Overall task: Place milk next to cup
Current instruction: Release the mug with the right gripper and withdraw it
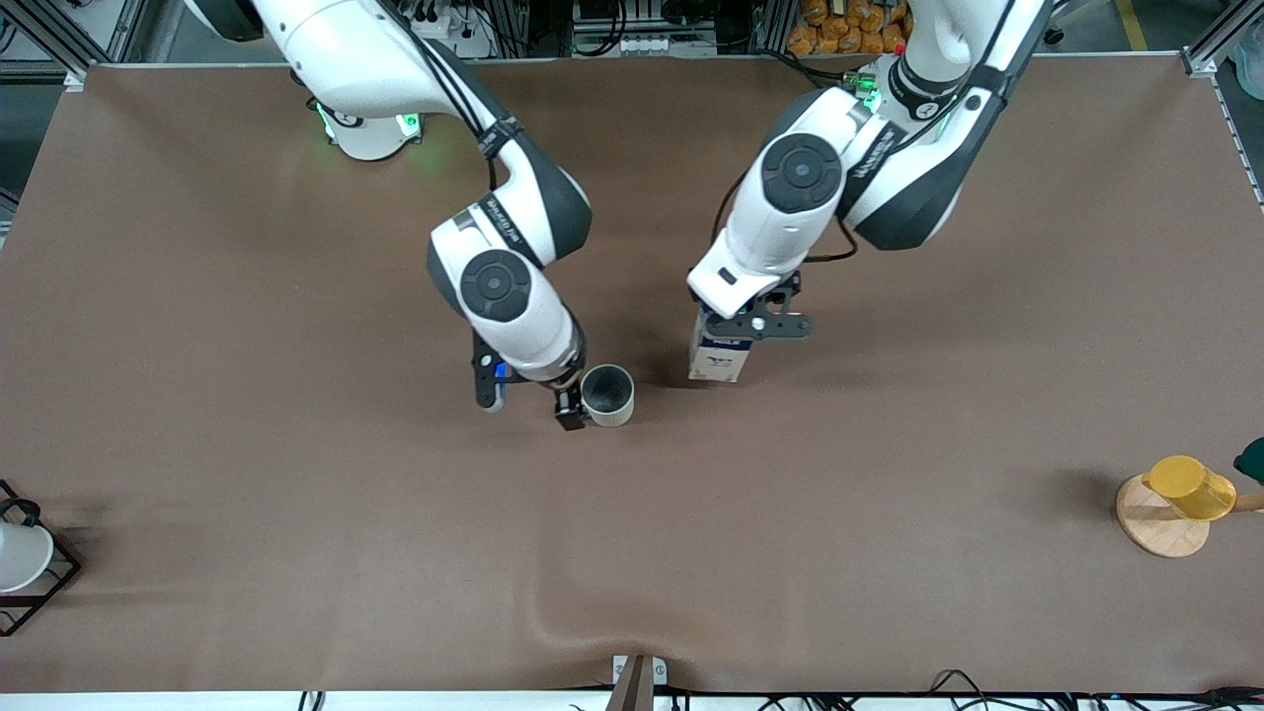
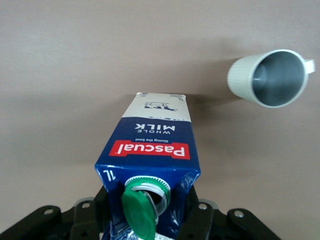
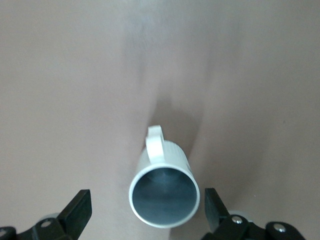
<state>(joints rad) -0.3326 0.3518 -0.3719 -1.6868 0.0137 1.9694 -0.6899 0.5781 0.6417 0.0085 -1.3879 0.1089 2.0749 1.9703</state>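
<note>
The milk [image 1: 718, 357] is a dark-blue and white carton, upright at mid-table with its base several cm above the cloth. My left gripper [image 1: 755, 326] is shut on its top. In the left wrist view the milk [image 2: 150, 140] shows a red label and a green cap flipped open, held in my left gripper [image 2: 150, 217]. The cup [image 1: 605, 395], a pale mug with a grey-blue inside, stands upright beside the milk toward the right arm's end, a small gap apart; it also shows in the left wrist view [image 2: 270, 77]. My right gripper [image 1: 563, 403] is open at the cup [image 3: 172, 155], its fingers [image 3: 80, 207] above it and off toward the right arm's end, without touching.
A yellow cup [image 1: 1190, 486] sits on a round wooden stand [image 1: 1160, 528] at the left arm's end. A white cup [image 1: 20, 558] sits in a black wire rack at the right arm's end. The brown cloth has a wrinkle [image 1: 583, 612] near the front edge.
</note>
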